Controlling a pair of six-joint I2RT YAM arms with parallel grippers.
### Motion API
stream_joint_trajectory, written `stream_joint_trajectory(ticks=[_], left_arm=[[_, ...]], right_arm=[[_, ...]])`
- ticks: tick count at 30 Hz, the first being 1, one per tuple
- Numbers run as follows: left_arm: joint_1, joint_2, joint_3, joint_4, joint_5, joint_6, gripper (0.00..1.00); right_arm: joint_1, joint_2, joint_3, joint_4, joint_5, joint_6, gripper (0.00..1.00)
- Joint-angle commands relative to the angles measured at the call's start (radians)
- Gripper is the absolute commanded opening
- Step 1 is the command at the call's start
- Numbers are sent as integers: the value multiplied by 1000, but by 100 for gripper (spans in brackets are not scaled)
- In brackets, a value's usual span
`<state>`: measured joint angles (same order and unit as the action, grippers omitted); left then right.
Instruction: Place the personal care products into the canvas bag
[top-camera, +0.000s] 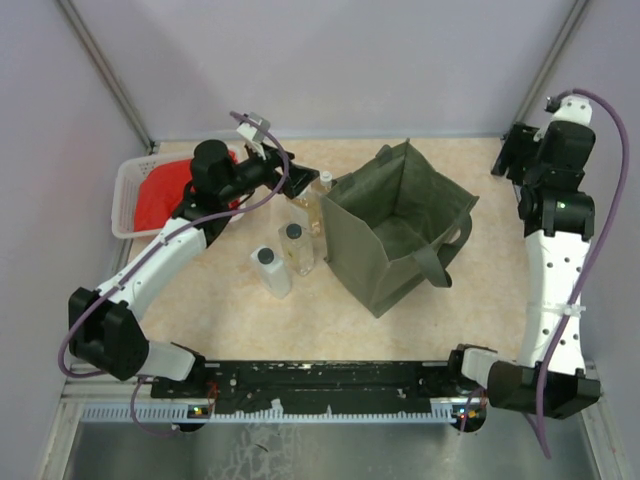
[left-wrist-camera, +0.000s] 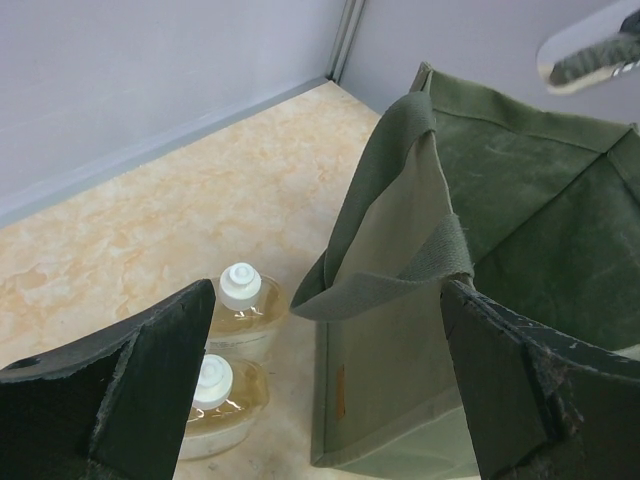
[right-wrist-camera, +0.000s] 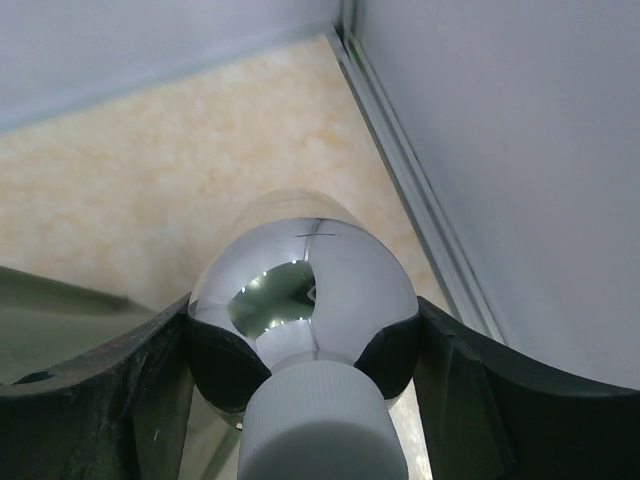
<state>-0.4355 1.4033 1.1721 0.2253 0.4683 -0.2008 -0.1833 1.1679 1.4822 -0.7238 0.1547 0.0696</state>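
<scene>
Green bag (top-camera: 400, 235) stands mid-worktop (top-camera: 490, 300), mouth open upward; a handle (left-wrist-camera: 400, 283) sags down the wall facing the bottles. Just left of that wall cluster two amber bottles (left-wrist-camera: 238, 318), a black-capped bottle (top-camera: 296, 248) and a white bottle (top-camera: 270, 272), with slim gaps between. Left hand (top-camera: 305, 182) hangs wide open by the amber pair. Right hand (top-camera: 506, 158), far right, has its gap filled by a silver bottle (right-wrist-camera: 300, 290). Basket (top-camera: 125, 195) blocks the far left. Bare worktop lies before and right of the bag

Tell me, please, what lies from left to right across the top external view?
White basket → white bottle → black-capped clear bottle → canvas bag → right claw, gripping a silver bottle.
</scene>
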Motion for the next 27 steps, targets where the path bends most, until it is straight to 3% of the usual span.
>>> stream_joint_trajectory(ticks=[1, 6, 12, 18, 27], left_arm=[[-9, -13, -11, 22, -9, 18, 100], [-10, -6, -16, 22, -12, 21, 100], [-10, 7, -22, 23, -17, 21, 100], [-9, -1, -28, 20, -23, 28, 100], [-13, 1, -26, 9, -19, 25, 100]], right_arm=[[8, -43, 94, 288, -166, -40, 0], [49, -63, 106, 379, -363, -27, 0], [208, -61, 148, 354, -427, -86, 0], [260, -102, 122, 404, -550, -52, 0], [365, -98, 5, 291, -480, -93, 0]])
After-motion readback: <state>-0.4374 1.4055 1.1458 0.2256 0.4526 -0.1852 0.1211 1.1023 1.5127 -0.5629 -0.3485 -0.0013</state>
